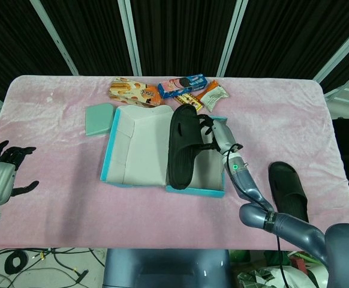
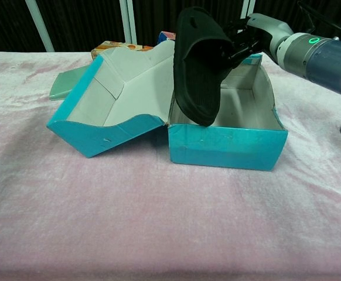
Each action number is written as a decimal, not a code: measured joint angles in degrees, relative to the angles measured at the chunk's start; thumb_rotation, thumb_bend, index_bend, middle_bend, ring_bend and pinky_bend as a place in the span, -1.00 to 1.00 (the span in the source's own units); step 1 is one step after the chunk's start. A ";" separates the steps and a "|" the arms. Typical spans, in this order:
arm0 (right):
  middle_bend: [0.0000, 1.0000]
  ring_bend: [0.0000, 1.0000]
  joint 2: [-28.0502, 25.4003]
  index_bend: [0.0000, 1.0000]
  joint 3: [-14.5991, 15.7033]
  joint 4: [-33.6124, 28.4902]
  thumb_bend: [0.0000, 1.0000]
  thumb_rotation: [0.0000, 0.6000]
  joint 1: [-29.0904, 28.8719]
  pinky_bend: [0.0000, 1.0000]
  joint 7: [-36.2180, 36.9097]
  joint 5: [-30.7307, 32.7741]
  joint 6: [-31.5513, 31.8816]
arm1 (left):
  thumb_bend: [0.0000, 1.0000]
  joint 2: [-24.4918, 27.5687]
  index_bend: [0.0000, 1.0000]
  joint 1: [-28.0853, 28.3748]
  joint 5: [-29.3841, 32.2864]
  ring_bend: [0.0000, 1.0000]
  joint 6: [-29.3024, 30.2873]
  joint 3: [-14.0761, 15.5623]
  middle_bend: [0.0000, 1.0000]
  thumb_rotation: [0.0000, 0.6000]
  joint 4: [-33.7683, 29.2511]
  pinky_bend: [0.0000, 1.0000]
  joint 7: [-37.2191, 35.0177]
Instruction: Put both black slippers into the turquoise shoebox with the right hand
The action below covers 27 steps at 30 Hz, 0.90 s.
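Slipper one (image 2: 197,70) gripped by right hand (image 1: 217,135), heel-down over turquoise shoebox (image 2: 229,146), long axis along its left wall | slipper two (image 1: 287,191) on counter, nearer right hand | left hand (image 1: 6,165) empty, fingers spread

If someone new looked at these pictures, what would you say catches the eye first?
The black slipper held by the right hand, tilted over the open turquoise shoebox at mid-table. Next, the second slipper lying on the pink cloth to the box's right, and the snack packets behind it.
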State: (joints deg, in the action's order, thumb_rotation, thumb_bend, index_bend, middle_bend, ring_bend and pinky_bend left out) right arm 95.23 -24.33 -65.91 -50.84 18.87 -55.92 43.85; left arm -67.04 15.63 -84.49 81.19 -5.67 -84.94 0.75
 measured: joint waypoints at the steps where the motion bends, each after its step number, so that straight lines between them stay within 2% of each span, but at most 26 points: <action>1: 0.02 -0.40 -0.08 0.02 -0.17 -0.24 -0.74 1.00 -0.44 -0.16 -1.17 0.89 -0.41 | -1.00 -0.07 -0.59 -0.06 0.05 -0.57 -0.03 0.04 -0.39 1.00 0.21 -0.79 -0.18; 8: 0.02 -0.40 0.41 0.02 -1.11 -0.06 -0.74 1.00 -2.23 -0.16 -6.04 5.58 -0.93 | -1.00 -0.53 -0.59 -0.21 0.17 -0.57 -0.44 0.21 -0.39 1.00 1.19 -0.79 -0.99; 14: 0.02 -0.40 1.71 0.02 -0.65 2.99 -0.74 1.00 -3.07 -0.16 -8.03 6.61 -1.60 | -1.00 -0.81 -0.59 -0.02 0.04 -0.57 -0.87 0.26 -0.40 1.00 1.75 -0.79 -1.19; 20: 0.04 -0.39 1.84 0.02 -0.32 4.80 -0.74 1.00 -2.38 -0.16 -6.06 4.40 -1.89 | -1.00 -0.86 -0.60 -0.02 0.37 -0.57 -1.12 0.10 -0.40 1.00 2.08 -0.79 -1.72; 27: 0.06 -0.37 2.49 0.05 0.98 5.94 -0.74 1.00 -1.09 -0.16 -3.71 -0.96 0.47 | -1.00 -0.84 -0.60 0.18 0.04 -0.57 -1.06 -0.03 -0.40 1.00 1.81 -0.79 -1.43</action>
State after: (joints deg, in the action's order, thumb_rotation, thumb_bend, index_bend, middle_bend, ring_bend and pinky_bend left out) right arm 97.72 -23.35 -59.98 -51.93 15.15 -56.89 44.32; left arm -67.87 15.82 -84.45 80.13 -5.71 -83.13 -0.68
